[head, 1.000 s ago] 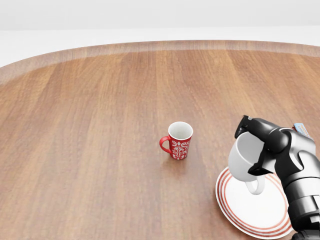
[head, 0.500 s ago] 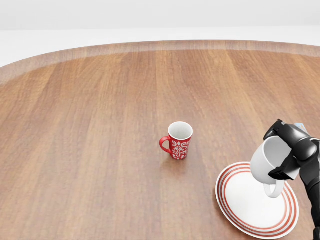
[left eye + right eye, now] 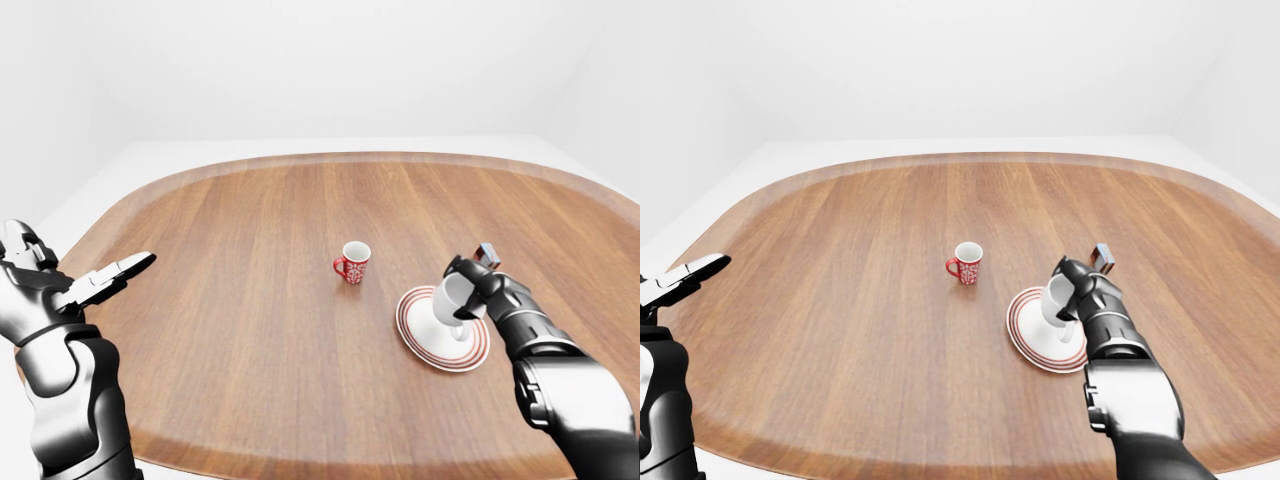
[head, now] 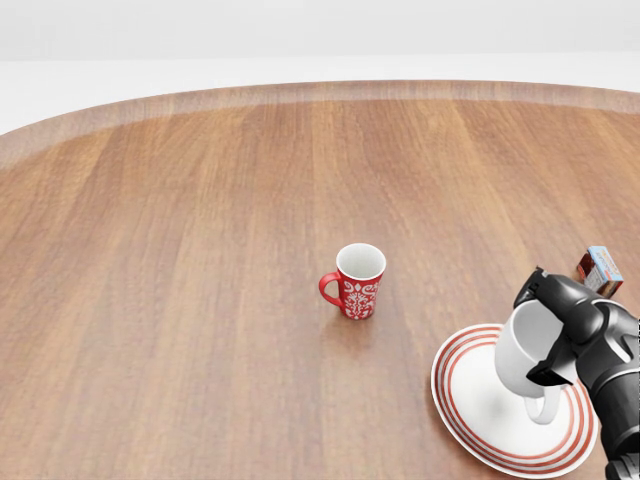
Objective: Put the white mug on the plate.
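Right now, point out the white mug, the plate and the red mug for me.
white mug (image 4: 518, 358), head view, on its outer side wall.
plate (image 4: 478, 420), head view, on the bare white centre left of the mug.
red mug (image 4: 358, 292), head view, on its patterned side.

My right hand (image 4: 560, 330) sits at the lower right of the head view, its black fingers (image 4: 548, 287) wrapped round the mug (image 4: 522, 358), which I hold tilted with its handle hanging down. The forearm runs down and right from the wrist and leaves the view at the bottom corner; in the left-eye view the grey upper arm fills the lower right. My left hand (image 3: 90, 285) is raised at the far left of the left-eye view, holding nothing, its fingers (image 3: 128, 267) stretched out straight and pointing to the right. That arm is bent, the grey forearm rising from the bottom left corner.
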